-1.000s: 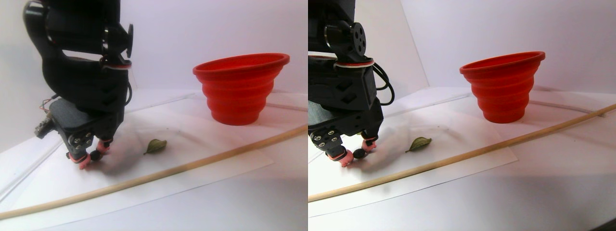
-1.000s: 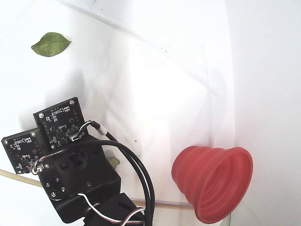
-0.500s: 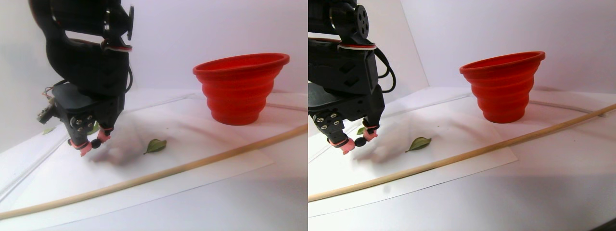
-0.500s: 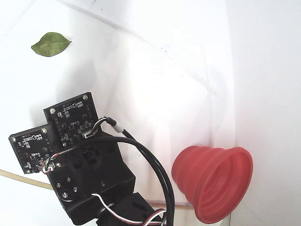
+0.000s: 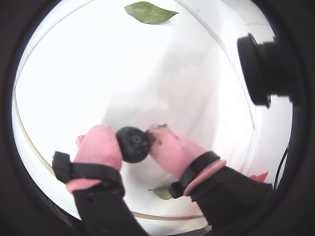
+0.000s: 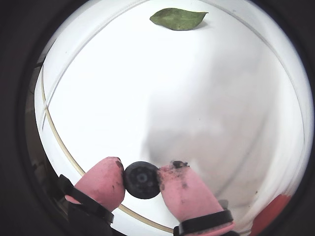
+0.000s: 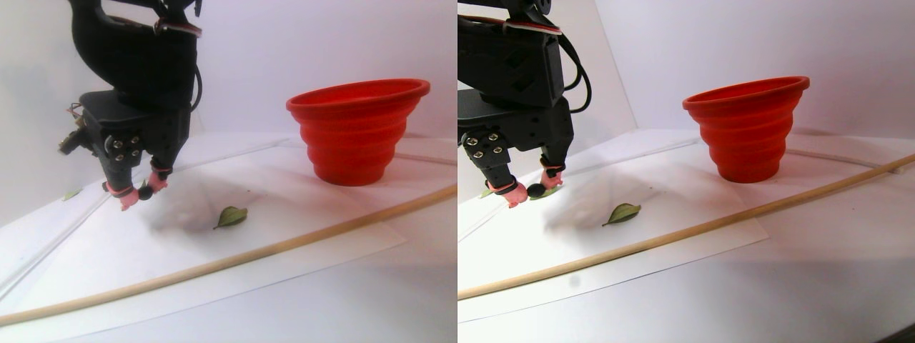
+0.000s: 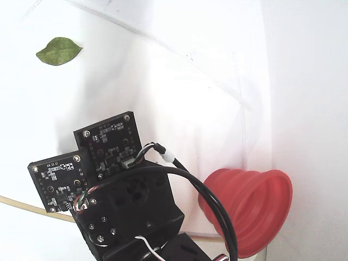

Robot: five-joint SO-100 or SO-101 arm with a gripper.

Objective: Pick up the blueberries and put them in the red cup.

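1. Between my two pink-capped fingertips [image 5: 101, 145] sits one blueberry [image 5: 133, 143]; my gripper [image 6: 141, 181] is closed down to the berry's width, pinching it at the very tips. I judge the grip is that shallow because the berry is too small to sit deeper.

2. Seen in the stereo pair view, my gripper [image 7: 141, 194] hangs above the white sheet [image 7: 286, 229] with the berry clear of the surface, so nothing drags as I travel.

3. Off to the right in that view stands the red cup [image 7: 355, 128], upright and well apart from me, with its broad rim open upward. I judge that I must carry the berry across and above that rim before letting go.

4. A green leaf [image 7: 231, 216] lies on the sheet between me and the cup, and a thin wooden stick [image 7: 300, 239] runs nearer the camera; neither touches my fingers.

5. I cannot see any other berries, nor inside the cup.
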